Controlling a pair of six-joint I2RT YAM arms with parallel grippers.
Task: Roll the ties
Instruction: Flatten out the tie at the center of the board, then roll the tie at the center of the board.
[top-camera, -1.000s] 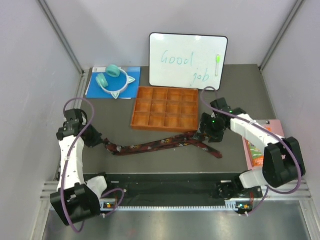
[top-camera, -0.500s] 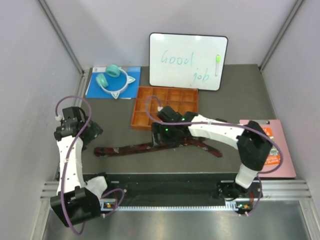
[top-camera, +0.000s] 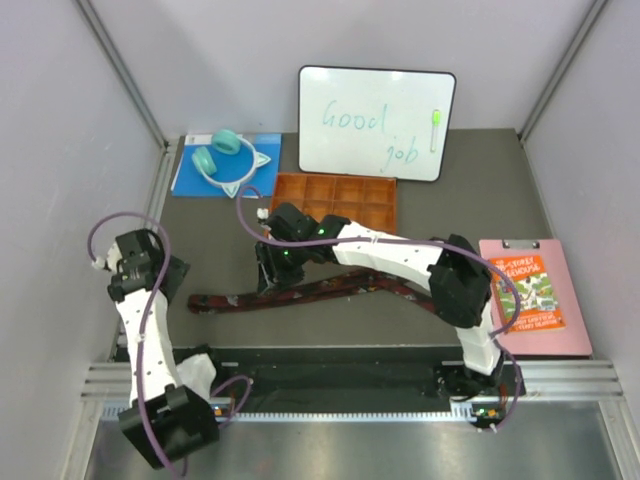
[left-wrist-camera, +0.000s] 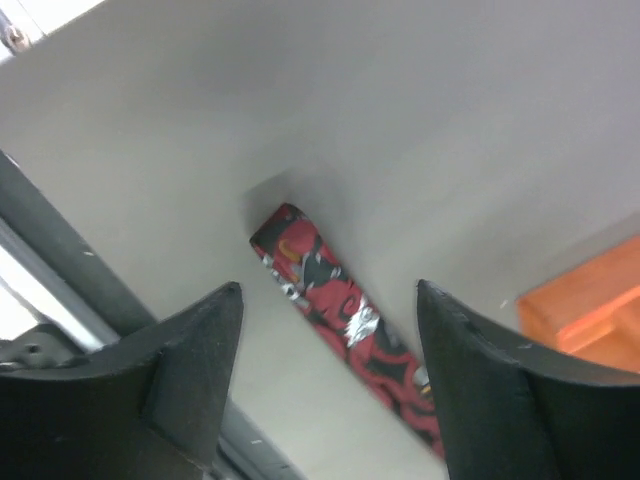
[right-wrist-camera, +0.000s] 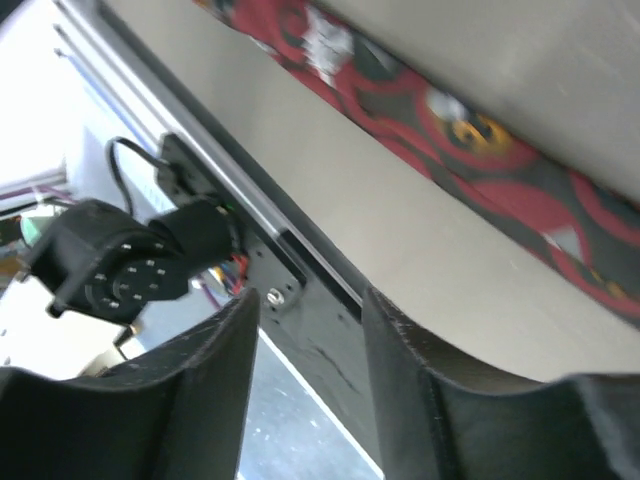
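Hovering spread over the flat maroon-red, black-patterned fabric tie (top-camera: 300, 293): left pincer (left-wrist-camera: 330, 290) by its left tip, right pincer (right-wrist-camera: 310, 300) farther right. Next, pinch that tip and coil.

tie (top-camera: 235, 300) — dark red with black pattern, tray (top-camera: 340, 189) orange, clipboard (top-camera: 535, 340) pink.

The right arm (top-camera: 390, 255) spans the middle above the tie (top-camera: 240, 299), barring the orange tray's (top-camera: 340, 190) near side. Bare table (top-camera: 470, 205) lies free around the tie's left end and at far right.
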